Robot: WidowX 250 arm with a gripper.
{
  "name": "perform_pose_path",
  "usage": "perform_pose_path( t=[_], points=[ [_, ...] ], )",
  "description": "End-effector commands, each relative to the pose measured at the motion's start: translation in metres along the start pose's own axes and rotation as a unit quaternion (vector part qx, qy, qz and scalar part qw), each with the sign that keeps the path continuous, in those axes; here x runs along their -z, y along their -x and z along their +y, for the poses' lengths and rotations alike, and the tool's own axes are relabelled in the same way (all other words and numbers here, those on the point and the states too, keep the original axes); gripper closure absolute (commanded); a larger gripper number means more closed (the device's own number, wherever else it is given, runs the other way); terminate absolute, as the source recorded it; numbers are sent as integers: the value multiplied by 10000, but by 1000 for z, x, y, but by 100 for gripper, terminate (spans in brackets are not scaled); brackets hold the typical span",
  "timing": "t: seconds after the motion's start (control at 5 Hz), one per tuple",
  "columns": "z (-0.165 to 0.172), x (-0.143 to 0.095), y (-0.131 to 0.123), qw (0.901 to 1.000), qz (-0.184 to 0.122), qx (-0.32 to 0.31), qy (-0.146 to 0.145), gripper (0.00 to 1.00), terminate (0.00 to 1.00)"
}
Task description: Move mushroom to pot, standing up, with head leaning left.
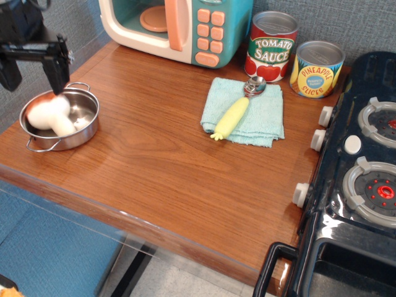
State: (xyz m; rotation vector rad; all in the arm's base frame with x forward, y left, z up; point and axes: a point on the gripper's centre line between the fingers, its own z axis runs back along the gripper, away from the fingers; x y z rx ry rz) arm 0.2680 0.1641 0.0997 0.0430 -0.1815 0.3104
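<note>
Gripper (pixel 32 68) at the bench's far left corner: matte black throughout. Boxy black body above a horizontal crossbar; two flat, squared-off black fingers (pixel 57 73). Upper body cropped by the frame edge. No markings discernible.

Shiny steel pot (pixel 79 132), glossy wood table (pixel 161 161)

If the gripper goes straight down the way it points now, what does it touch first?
The gripper is open, pointing down over the pot. It would probably meet the mushroom lying tilted inside, or the pot's far rim; depth is unclear from this one view.
</note>
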Motion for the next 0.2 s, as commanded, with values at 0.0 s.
perform_pose_path(
  t=[0.0],
  points=[
    [-4, -20, -6, 9994, -337, 27, -90, 0, 100]
  ],
)
